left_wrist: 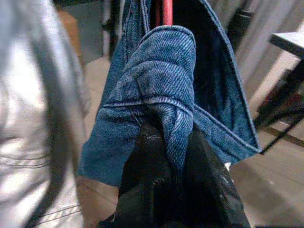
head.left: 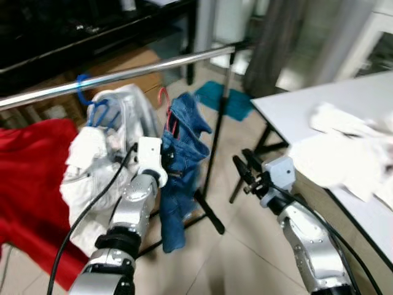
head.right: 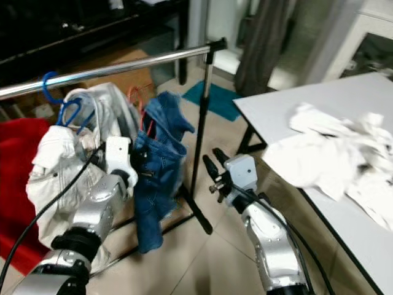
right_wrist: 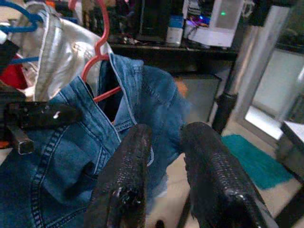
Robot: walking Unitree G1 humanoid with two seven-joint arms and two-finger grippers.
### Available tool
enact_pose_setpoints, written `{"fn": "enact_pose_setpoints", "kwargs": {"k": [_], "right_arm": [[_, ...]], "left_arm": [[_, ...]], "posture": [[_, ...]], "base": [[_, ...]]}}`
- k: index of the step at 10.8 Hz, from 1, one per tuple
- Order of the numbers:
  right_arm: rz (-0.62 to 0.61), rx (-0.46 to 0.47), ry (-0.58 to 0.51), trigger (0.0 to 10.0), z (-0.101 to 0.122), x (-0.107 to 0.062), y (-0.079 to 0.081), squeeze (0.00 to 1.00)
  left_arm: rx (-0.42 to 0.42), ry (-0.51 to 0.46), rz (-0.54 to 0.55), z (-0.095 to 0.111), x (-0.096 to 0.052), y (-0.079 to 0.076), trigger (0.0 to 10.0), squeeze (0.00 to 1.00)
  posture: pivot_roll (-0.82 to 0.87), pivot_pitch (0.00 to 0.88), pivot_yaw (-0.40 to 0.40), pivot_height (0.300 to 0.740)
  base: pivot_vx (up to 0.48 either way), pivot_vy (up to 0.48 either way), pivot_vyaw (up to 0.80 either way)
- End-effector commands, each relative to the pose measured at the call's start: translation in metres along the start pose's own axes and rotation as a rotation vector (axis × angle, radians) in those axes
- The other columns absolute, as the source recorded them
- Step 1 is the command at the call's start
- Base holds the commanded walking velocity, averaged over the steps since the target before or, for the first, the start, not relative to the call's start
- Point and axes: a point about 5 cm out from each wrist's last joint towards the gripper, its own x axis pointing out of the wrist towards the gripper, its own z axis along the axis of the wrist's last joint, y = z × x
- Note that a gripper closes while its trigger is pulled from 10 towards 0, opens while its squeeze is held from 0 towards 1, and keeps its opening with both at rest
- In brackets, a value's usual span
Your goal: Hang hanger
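A blue denim garment [head.left: 181,153] hangs on a red hanger [head.left: 164,107], whose hook sits a little below the silver rail [head.left: 153,66], apart from it. My left gripper [head.left: 170,158] is shut on a fold of the denim [left_wrist: 161,80] just under the collar, holding it up beside the rack. A white-silver jacket [head.left: 123,123] on a blue hanger [head.left: 86,92] hangs from the rail to the left of it. My right gripper [head.left: 241,158] hovers to the right of the rack's pole, open with a narrow gap and nothing between its fingers [right_wrist: 128,180].
The rack's black upright [head.left: 216,135] and floor foot [head.left: 209,215] stand between my two arms. A white table [head.left: 319,98] with crumpled white clothes [head.left: 350,147] is on the right. Red cloth [head.left: 31,166] lies at the left, a teal mat [head.left: 215,95] behind the rack.
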Motion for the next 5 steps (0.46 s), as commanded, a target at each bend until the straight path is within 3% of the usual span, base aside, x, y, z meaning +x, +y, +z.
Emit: {"fn": "enact_pose_setpoints", "kwargs": {"k": [1,4,5], "right_arm": [[-0.006,-0.007,-0.003,10.0,0.0027,-0.0014,-0.0032,0.0],[-0.004,-0.011,-0.003,10.0,0.0032,-0.0016,-0.0038,0.0],[-0.005,-0.011,-0.003,10.0,0.0033,-0.0016,-0.0037,0.0]], "left_arm": [[-0.01,-0.054,-0.003,0.012,0.0023,-0.0029,10.0,0.0],[-0.003,-0.057,-0.009,0.0123,0.0023,-0.0036,10.0,0.0],[-0.002,-0.058,-0.008,0.0124,0.0022,-0.0036,10.0,0.0]], "posture": [[0.04,0.0,-0.008,0.723],[0.04,0.001,-0.012,0.723],[0.04,0.001,-0.013,0.723]], "base": [[0.0,0.0,0.0],[0.0,0.246,0.0],[0.0,0.0,0.0]]}}
